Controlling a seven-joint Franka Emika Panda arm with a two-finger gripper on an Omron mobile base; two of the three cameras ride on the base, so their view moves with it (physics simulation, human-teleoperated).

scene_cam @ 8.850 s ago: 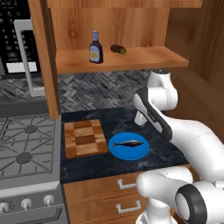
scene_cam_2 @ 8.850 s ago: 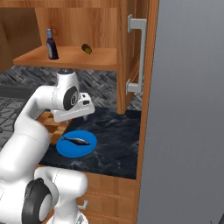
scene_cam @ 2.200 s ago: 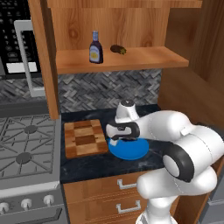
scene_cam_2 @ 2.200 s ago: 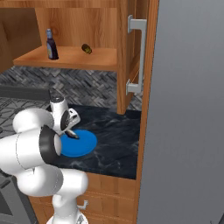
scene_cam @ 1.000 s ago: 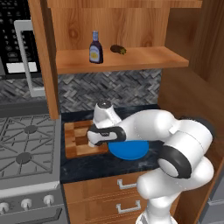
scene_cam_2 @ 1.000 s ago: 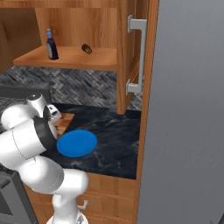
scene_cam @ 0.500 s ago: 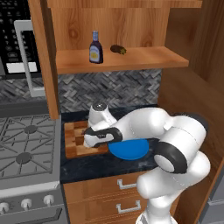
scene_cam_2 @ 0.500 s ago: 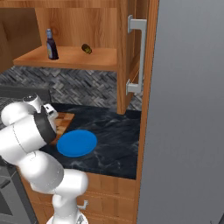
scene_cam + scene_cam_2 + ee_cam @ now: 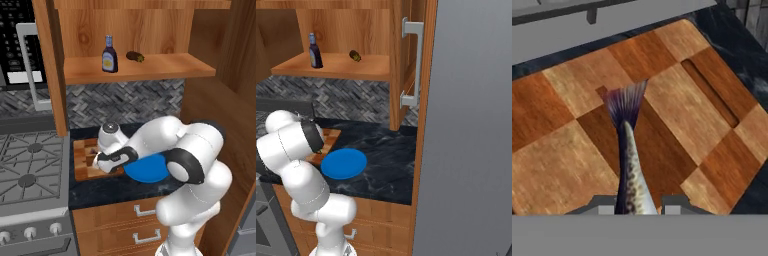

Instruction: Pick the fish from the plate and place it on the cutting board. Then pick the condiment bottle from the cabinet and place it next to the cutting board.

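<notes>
Fish (image 9: 628, 165) is held in the closed gripper (image 9: 634, 206), its long axis pointing away from it, tail spread directly over the cutting board (image 9: 567, 165) below.

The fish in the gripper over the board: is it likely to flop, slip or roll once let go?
The fish juts straight out from the shut gripper without sagging, so probably stiff. Its slim, smooth body might slip sideways. Held low over the cutting board, it should land flat; the fanned tail likely curbs rolling.
</notes>
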